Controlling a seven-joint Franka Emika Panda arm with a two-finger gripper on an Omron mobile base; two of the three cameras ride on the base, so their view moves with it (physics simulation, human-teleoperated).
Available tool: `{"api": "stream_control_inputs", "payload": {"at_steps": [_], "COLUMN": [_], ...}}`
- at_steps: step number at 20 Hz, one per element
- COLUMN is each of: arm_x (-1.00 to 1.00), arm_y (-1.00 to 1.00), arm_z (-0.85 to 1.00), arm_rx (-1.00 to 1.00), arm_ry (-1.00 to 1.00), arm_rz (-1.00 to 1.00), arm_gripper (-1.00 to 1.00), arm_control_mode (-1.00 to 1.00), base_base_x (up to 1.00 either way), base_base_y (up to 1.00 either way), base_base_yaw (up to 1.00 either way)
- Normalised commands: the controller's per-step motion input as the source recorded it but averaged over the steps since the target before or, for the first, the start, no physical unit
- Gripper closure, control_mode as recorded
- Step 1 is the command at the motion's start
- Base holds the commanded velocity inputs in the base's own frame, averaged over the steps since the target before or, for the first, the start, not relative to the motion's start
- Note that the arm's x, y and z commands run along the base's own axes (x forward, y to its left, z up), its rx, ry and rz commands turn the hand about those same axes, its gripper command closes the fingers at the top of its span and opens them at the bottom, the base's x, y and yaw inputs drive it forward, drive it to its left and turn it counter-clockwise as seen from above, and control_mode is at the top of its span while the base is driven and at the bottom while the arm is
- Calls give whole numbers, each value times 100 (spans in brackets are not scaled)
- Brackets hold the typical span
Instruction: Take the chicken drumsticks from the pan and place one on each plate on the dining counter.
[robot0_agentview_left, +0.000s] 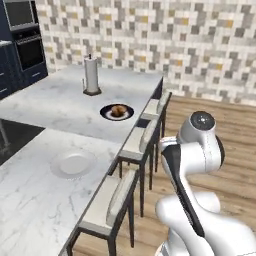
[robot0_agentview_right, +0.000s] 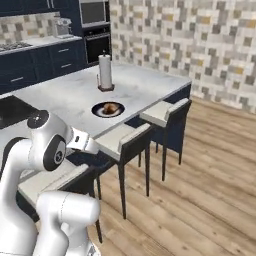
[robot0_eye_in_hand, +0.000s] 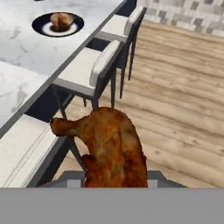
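No writing or label can be read anywhere. In the hand view a glossy, lumpy orange-brown chicken drumstick (robot0_eye_in_hand: 114, 151) sits right in front of the camera, its thick body low and its thin bone end pointing up and to the left, so its long axis runs on that slant. It appears to be held in the gripper, though the fingertips are hidden behind the meat and I cannot tell how far apart they stand. It hangs over a cushioned stool (robot0_eye_in_hand: 89, 65) beside the dining counter (robot0_agentview_left: 55, 100), a smooth white marble top with grey veins. On that top the dark plate (robot0_agentview_left: 116, 112) with a pale centre carries the second drumstick (robot0_agentview_left: 117, 110), a small rounded brown lump. Nearer the base lies the plain white plate (robot0_agentview_left: 73, 163), flat and round. An upright paper towel roll (robot0_agentview_left: 91, 75) stands beyond the dark plate.
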Motion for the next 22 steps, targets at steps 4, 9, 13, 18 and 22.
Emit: {"api": "stream_control_inputs", "payload": {"at_steps": [4,9,13,18,22], "arm_x": [0,0,0,0,0], "arm_y": [0,0,0,0,0], "arm_z": [0,0,0,0,0], "arm_rx": [0,0,0,0,0], "arm_ry": [0,0,0,0,0], "arm_rz": [0,0,0,0,0], "arm_gripper": [100,100,100,100,100], "arm_control_mode": [100,100,100,100,100], "base_base_x": [64,64,78,85,73], "base_base_y": [-6,-5,-2,0,4], "base_base_yaw": [88,87,74,55,33]}}
